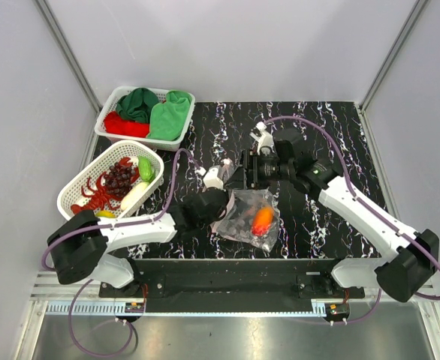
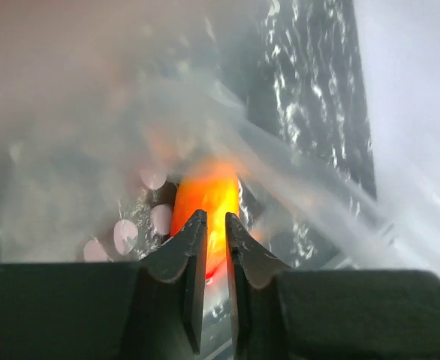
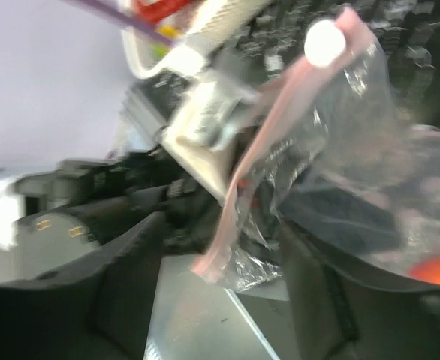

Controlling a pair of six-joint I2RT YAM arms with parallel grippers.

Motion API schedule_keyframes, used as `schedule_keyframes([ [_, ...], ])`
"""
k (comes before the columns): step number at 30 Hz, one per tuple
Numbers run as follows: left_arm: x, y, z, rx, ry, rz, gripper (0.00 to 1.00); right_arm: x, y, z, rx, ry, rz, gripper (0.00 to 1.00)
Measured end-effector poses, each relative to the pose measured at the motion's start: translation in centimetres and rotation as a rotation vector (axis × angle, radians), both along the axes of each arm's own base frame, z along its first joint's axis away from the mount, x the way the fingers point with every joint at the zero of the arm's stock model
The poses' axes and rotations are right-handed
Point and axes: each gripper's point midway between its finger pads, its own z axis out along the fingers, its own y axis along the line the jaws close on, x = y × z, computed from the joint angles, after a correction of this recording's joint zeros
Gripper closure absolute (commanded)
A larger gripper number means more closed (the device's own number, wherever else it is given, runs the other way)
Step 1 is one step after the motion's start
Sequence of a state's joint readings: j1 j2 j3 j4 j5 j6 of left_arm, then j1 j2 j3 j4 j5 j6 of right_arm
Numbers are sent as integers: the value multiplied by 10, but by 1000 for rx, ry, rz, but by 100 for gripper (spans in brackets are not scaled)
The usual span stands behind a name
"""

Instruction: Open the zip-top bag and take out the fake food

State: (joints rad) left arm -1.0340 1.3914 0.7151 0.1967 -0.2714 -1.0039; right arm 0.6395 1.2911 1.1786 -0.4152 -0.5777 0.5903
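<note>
Orange fruit [image 1: 262, 219], one, inside one clear zip-top bag [image 1: 240, 225].

The clear bag [image 1: 239, 223] lies crumpled, its pink zip strip [image 3: 239, 180] lifted, with an orange-red fruit [image 1: 262, 220] inside. The lobster [image 1: 92, 199], grapes [image 1: 119, 178], radish [image 1: 134, 196] and green vegetable [image 1: 146, 168] fill a basket [image 1: 64, 199].

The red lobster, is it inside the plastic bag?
No, the red lobster lies in the white basket on the left, well apart from the zip-top bag.
</note>
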Motion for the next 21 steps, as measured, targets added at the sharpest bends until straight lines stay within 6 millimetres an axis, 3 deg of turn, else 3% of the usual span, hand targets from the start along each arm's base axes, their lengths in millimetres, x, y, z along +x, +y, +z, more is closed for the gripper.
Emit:
schedule_keyframes([
  [4, -6, -2, -9, 16, 7, -40, 79, 13, -35, -24, -131, 27, -167, 18],
  [8, -13, 2, -24, 39, 18, -69, 79, 24, -106, -54, -236, 76, -409, 18],
  [11, -14, 2, -28, 53, 19, -84, 76, 19, -149, -79, -291, 126, -548, 18],
  [17, -20, -6, -36, 62, 20, -147, 68, 0, -180, -130, -368, 266, -646, 23],
  [21, -25, -11, -45, 70, 29, -195, 61, -23, -192, -166, -397, 384, -696, 36],
])
